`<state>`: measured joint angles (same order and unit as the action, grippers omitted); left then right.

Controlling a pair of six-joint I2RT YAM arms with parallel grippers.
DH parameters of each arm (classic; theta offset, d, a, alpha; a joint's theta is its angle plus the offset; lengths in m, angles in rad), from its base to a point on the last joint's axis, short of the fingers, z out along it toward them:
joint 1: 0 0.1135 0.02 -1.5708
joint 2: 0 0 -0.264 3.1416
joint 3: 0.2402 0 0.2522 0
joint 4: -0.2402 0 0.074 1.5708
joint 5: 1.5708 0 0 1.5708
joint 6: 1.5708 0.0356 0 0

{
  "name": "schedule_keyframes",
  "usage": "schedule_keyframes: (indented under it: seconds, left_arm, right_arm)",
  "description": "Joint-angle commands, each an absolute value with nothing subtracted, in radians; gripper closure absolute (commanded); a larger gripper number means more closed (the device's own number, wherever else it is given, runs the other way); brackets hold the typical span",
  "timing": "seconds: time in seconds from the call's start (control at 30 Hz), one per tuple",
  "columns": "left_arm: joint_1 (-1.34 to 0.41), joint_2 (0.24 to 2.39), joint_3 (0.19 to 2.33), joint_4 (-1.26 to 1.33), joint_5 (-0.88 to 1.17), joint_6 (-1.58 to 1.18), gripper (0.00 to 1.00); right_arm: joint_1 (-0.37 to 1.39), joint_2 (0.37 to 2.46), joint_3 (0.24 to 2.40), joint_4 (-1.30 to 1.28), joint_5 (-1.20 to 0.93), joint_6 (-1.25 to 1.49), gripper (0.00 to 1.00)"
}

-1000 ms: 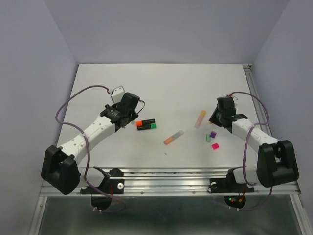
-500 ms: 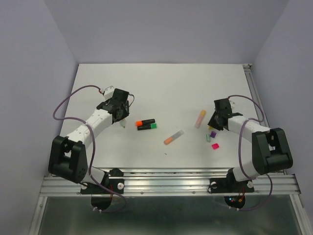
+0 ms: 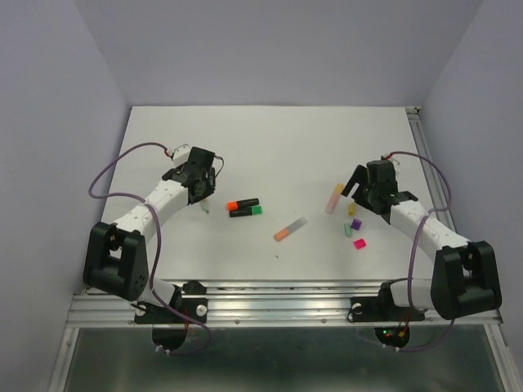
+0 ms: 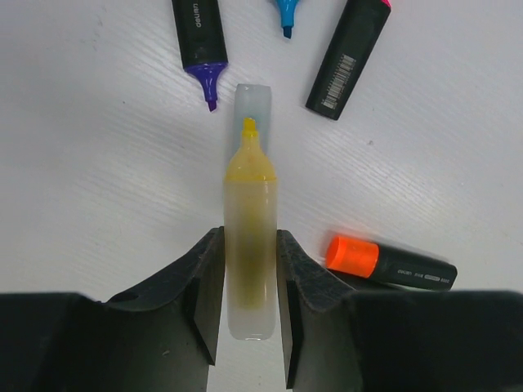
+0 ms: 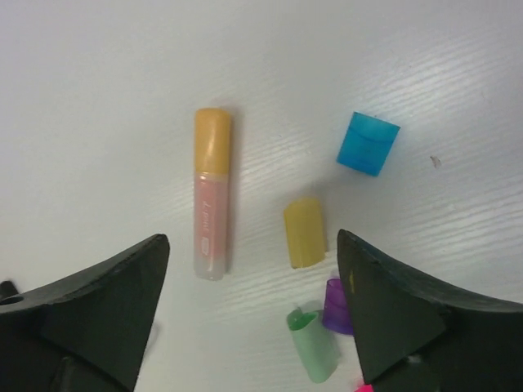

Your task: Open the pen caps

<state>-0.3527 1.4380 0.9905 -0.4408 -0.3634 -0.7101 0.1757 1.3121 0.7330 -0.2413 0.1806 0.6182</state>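
My left gripper [image 4: 249, 269] is shut on a pale yellow highlighter [image 4: 249, 204] whose yellow tip is bare. In the top view the left gripper [image 3: 202, 194] is at the table's left. My right gripper [image 5: 252, 245] stands open above loose pen caps lying on the table: a yellow cap [image 5: 304, 233], a cyan cap [image 5: 368, 144], a green cap [image 5: 315, 345] and a purple cap [image 5: 334, 305]. A peach pen [image 5: 211, 196] with an orange-yellow cap lies to their left. The top view shows the right gripper [image 3: 356, 194] beside the yellow cap [image 3: 352, 209] and a pink cap [image 3: 359, 243].
Near the left gripper lie a black pen with a bare purple tip [image 4: 200, 37], a black pen with a pink end [image 4: 347, 53], an orange-capped black pen [image 4: 391, 263] and a pale blue piece [image 4: 252, 96]. A green-capped pen [image 3: 247, 211] and an orange-ended pastel pen [image 3: 290, 229] lie mid-table.
My right gripper has opened and the yellow cap now lies on the table below it. The left arm drew back to the left with the yellow highlighter still held.
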Motion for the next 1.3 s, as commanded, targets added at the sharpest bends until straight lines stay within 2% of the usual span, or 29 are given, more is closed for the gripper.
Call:
schedule_keyframes:
  seconds: [0.0, 0.07, 0.13, 0.3, 0.57, 0.83, 0.87, 0.97, 1.03, 1.07, 1.27]
  left_arm:
    - [-0.298, 1.420, 0.994, -0.442, -0.387, -0.718, 1.00]
    - [-0.282, 1.428, 0.983, -0.433, -0.397, -0.724, 1.00]
    - [-0.262, 1.428, 0.957, -0.403, -0.384, -0.707, 1.00]
    - [-0.239, 1.440, 0.914, -0.347, -0.382, -0.695, 0.84]
    - [-0.189, 1.528, 0.894, -0.356, -0.403, -0.719, 0.80]
    - [-0.179, 1.578, 0.888, -0.290, -0.353, -0.652, 0.68]
    - [-0.181, 1.578, 0.887, -0.285, -0.347, -0.647, 0.58]
    - [-0.179, 1.565, 0.882, -0.282, -0.338, -0.640, 0.46]
    - [-0.181, 1.546, 0.881, -0.288, -0.327, -0.632, 0.45]
    - [-0.179, 1.516, 0.877, -0.291, -0.312, -0.629, 0.39]
    - [-0.211, 1.344, 0.862, -0.301, -0.223, -0.641, 0.21]
  right_arm:
    - [0.167, 1.203, 0.675, -0.140, 0.138, 0.589, 0.04]
    - [0.166, 1.157, 0.661, -0.120, 0.126, 0.578, 0.00]
    - [0.166, 1.137, 0.650, -0.104, 0.130, 0.568, 0.00]
    - [0.167, 1.117, 0.643, -0.094, 0.126, 0.566, 0.00]
    - [0.166, 1.131, 0.649, -0.104, 0.132, 0.565, 0.00]
    - [0.167, 1.163, 0.661, -0.121, 0.144, 0.565, 0.00]
    - [0.167, 1.164, 0.663, -0.121, 0.141, 0.563, 0.00]
    - [0.166, 1.169, 0.664, -0.123, 0.141, 0.565, 0.00]
    - [0.167, 1.167, 0.666, -0.126, 0.141, 0.565, 0.00]
    - [0.167, 1.166, 0.666, -0.127, 0.143, 0.565, 0.00]
    - [0.167, 1.152, 0.666, -0.129, 0.137, 0.566, 0.00]
